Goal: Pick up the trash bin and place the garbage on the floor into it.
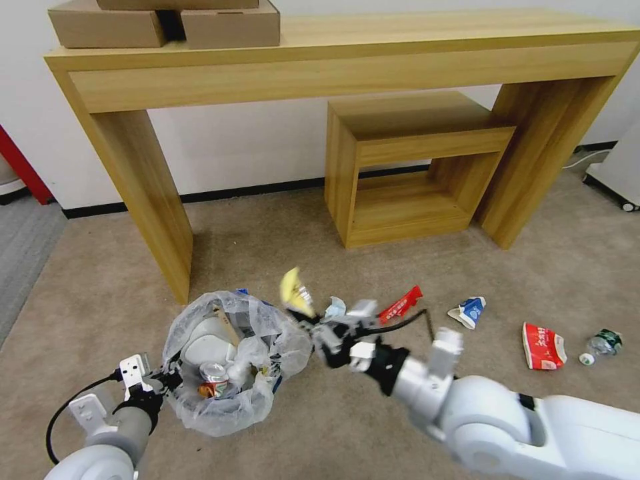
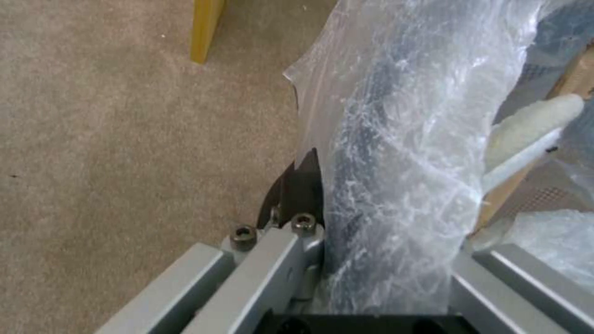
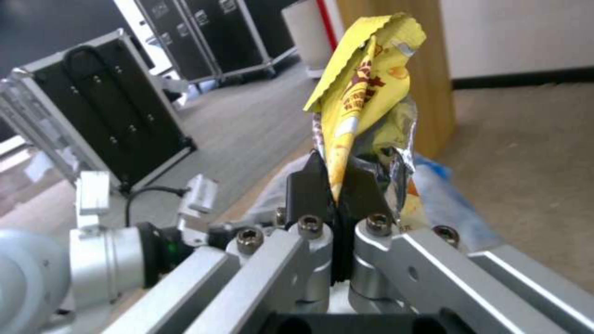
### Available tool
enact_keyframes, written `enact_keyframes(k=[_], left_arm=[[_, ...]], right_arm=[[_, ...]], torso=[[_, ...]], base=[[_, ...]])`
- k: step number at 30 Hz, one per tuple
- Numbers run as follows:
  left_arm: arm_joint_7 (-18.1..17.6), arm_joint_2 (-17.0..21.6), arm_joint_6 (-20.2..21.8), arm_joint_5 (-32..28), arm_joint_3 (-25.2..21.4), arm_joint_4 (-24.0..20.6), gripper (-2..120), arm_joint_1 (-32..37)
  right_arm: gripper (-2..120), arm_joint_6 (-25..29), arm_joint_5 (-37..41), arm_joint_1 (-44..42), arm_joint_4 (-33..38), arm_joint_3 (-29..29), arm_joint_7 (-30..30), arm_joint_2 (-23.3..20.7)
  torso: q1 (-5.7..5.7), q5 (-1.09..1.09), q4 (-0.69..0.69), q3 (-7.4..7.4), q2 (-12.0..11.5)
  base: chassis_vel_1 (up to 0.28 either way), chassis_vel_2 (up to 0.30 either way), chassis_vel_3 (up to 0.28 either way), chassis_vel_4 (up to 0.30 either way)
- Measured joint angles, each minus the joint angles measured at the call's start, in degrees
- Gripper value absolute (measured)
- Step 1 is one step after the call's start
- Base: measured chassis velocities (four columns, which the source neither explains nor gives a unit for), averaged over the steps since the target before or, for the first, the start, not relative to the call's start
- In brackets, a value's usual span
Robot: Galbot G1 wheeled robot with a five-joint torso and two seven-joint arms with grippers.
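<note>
The right gripper is clamped on the yellow wrapper, its two dark fingers pressed together on the lower part of the foil so that the crinkled upper end stands up above them. In the head view this gripper hangs just beside the rim of the trash bin, on the side away from the left arm, with the wrapper held above the edge of the liner rather than over the open mouth. The left gripper is closed on the bin's wall and its translucent bag, one finger outside and one inside, and holds the bin tilted toward the robot, so its contents show: a white slipper, a wooden stick and a red can. To drop the wrapper cleanly, the right arm likely needs to carry it further in over the middle of the opening before the fingers part, since light foil released at the rim could slide off the puffed bag onto the floor. The left arm should hold the bin steady meanwhile. Out on the carpet a red wrapper, a blue-white carton, a red carton and a green-label bottle are yet to be gathered.
</note>
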Motion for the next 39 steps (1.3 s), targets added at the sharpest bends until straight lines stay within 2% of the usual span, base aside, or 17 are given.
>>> enact_keyframes(k=[1, 2, 3, 6, 9, 17, 27, 34, 39], left_arm=[[0.38, -0.87, -0.11, 0.64, -0.63, -0.69, 0, 1.01], [0.53, -1.21, -0.20, 0.85, -0.84, -0.88, 0, 1.42], [0.53, -1.21, -0.20, 0.85, -0.84, -0.88, 0, 1.42], [0.90, -2.17, -0.67, 1.53, -1.66, -1.49, 0, 2.63], [1.08, -2.29, -1.00, 1.55, -1.97, -1.56, 0, 3.02], [1.22, -2.22, -1.27, 1.41, -2.43, -1.77, 0, 3.51], [1.23, -1.80, -1.42, 0.73, -2.73, -1.92, 0, 3.56], [1.23, -1.52, -1.60, 0.23, -3.09, -1.81, 0, 3.63], [1.22, -1.34, -1.68, -0.01, -3.10, -1.50, 0, 3.44]], right_arm=[[0, -0.74, 2.17, 4.63, -0.65, -4.69, 2.14, 3.49], [0, -0.91, 3.03, 5.93, -0.97, -6.21, 3.08, 5.15], [0, -0.91, 3.03, 5.93, -0.97, -6.21, 3.08, 5.15], [0, -1.74, 5.76, 9.06, -2.79, -9.79, 5.79, 10.83], [0, -2.49, 6.52, 9.56, -4.42, -10.74, 7.83, 13.33], [0, -4.95, 8.73, 8.37, -7.32, -10.89, 12.10, 17.06], [0, -6.62, 11.00, 7.68, -14.58, -12.82, 16.70, 24.78], [0, -7.42, 10.65, 6.88, -19.95, -13.35, 17.58, 29.77], [0, -7.54, 10.54, 6.50, -21.40, -13.38, 17.59, 31.54]], torso=[[0.00, -0.03, 0.00, 0.00, 0.00], [0.00, -0.02, 0.00, 0.00, 0.00], [0.00, -0.02, 0.00, 0.00, 0.00], [0.00, -0.02, 0.02, 0.00, 0.00], [0.00, -0.02, 0.00, 0.00, 0.00], [0.00, -0.01, 0.00, 0.00, 0.00], [0.00, -0.01, 0.00, 0.00, 0.01], [0.00, -0.01, 0.00, 0.00, 0.01], [0.00, -0.01, 0.00, 0.00, 0.01]], base=[[0.000, 0.000, 0.000, 0.000], [0.000, 0.000, 0.000, 0.000], [0.000, 0.000, 0.000, 0.000], [0.000, 0.000, 0.000, 0.000], [0.000, 0.000, 0.000, 0.000], [0.000, 0.000, 0.000, 0.000], [0.000, 0.000, 0.000, 0.000], [0.000, 0.000, 0.000, 0.000], [0.000, 0.000, 0.000, 0.000]])
